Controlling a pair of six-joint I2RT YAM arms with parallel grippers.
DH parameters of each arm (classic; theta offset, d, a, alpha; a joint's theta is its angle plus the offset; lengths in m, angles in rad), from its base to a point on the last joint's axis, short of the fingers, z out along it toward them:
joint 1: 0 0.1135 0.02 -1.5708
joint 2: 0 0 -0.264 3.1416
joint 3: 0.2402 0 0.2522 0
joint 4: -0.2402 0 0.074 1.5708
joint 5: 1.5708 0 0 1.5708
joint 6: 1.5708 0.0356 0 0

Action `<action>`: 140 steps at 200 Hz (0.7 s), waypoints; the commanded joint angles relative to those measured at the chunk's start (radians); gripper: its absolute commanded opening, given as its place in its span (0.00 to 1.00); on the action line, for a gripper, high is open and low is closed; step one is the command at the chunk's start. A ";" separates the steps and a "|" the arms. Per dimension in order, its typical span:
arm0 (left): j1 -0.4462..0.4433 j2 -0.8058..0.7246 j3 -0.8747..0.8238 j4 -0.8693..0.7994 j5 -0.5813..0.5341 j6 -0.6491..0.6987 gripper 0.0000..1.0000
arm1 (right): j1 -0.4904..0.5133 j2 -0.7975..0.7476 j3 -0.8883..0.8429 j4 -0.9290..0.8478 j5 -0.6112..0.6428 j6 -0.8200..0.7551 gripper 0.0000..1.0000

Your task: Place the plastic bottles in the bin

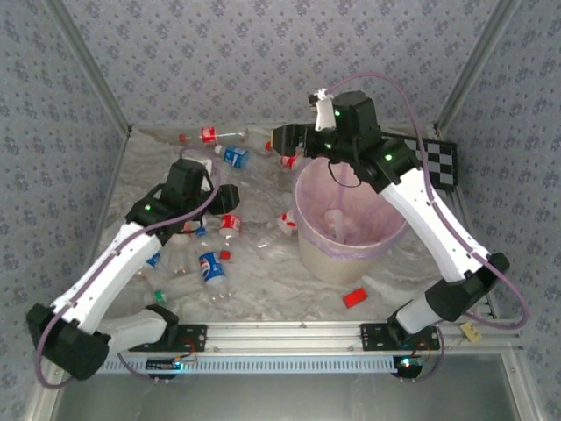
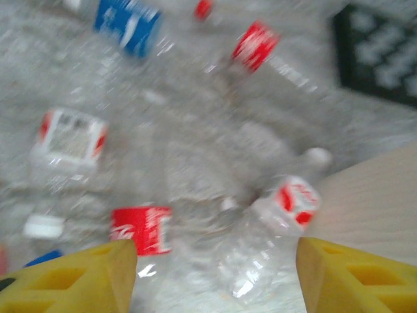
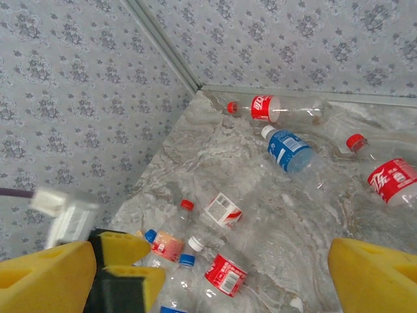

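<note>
Several plastic bottles lie scattered on the marble table (image 1: 263, 294) left of and behind the bin (image 1: 326, 259), a cream tub with a pink liner. One has a blue label (image 1: 210, 267), another a red label (image 1: 209, 135). My left gripper (image 1: 230, 197) is well above them, open. Between its yellow fingers (image 2: 71, 277) a clear bottle with a red-white label (image 2: 267, 238) lies on the table beside the bin wall (image 2: 378, 195), untouched. My right gripper (image 1: 282, 139) hangs high behind the bin, open and empty, its fingers (image 3: 45, 277) wide above a red-labelled bottle (image 3: 225, 274).
A small red block (image 1: 354, 297) lies in front of the bin. A checkerboard card (image 1: 443, 162) sits at the back right. Patterned walls close in the left, back and right sides. A metal rail (image 1: 280, 333) runs along the near edge.
</note>
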 commanded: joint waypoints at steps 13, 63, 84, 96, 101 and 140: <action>0.162 0.081 -0.050 -0.023 -0.081 0.066 0.68 | -0.019 -0.043 -0.033 -0.087 0.019 -0.063 0.94; 0.288 0.434 0.069 0.073 0.048 0.360 0.76 | -0.041 -0.105 -0.081 -0.155 0.036 -0.101 0.94; 0.297 0.525 0.115 0.056 0.102 0.443 0.79 | -0.060 -0.143 -0.117 -0.155 0.040 -0.101 0.94; 0.314 0.560 0.132 0.055 0.121 0.446 0.81 | -0.073 -0.162 -0.130 -0.153 0.037 -0.100 0.94; 0.320 0.573 0.138 0.057 0.128 0.448 0.82 | -0.078 -0.168 -0.135 -0.153 0.036 -0.101 0.94; 0.329 0.666 0.202 0.049 0.126 0.461 0.84 | -0.107 -0.195 -0.152 -0.163 0.024 -0.106 0.94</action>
